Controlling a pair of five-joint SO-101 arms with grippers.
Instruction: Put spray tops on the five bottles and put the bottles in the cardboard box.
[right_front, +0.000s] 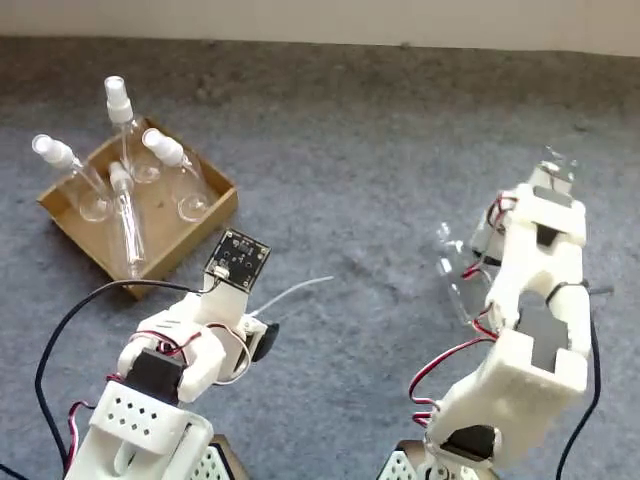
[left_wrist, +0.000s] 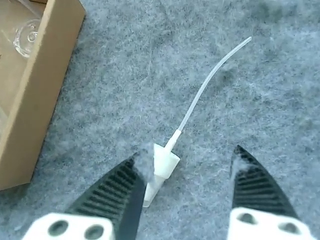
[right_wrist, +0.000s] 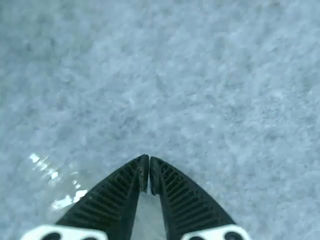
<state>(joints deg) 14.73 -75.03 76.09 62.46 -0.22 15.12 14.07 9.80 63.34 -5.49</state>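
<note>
Lying on the grey counter (right_front: 380, 150), the loose spray top (left_wrist: 162, 167) sat between the two fingers of the left claw (left_wrist: 189, 155). The claw was spread wide around it and gripped nothing. The white head of the top rested just beside one black ribbed finger (left_wrist: 122, 190) and well apart from the other. Its thin dip tube (left_wrist: 210, 80) curved away over the counter, out past the fingertips. In the high view this top (right_front: 295, 293) lay toward the near edge, left of the middle, close to the left arm (right_front: 170, 370).

The cardboard box (right_front: 215, 215) stood near the far left corner of the counter. Four clear bottles (right_front: 128, 225) were inside it, each with a white spray top fitted. Three stood upright and one lay flat along the bottom. A side wall of the box (left_wrist: 45, 80) also showed in the left wrist view, apart from the claw.

The fifth bottle (right_front: 452, 268), clear and hard to make out, was toward the right edge of the counter, close against the right arm (right_front: 530, 330). The right claw (right_wrist: 149, 159) was closed, its fingertips almost meeting with nothing between them. Glints from the bottle (right_wrist: 55, 192) showed just beside one finger, but whether they touched could not be told.
</note>
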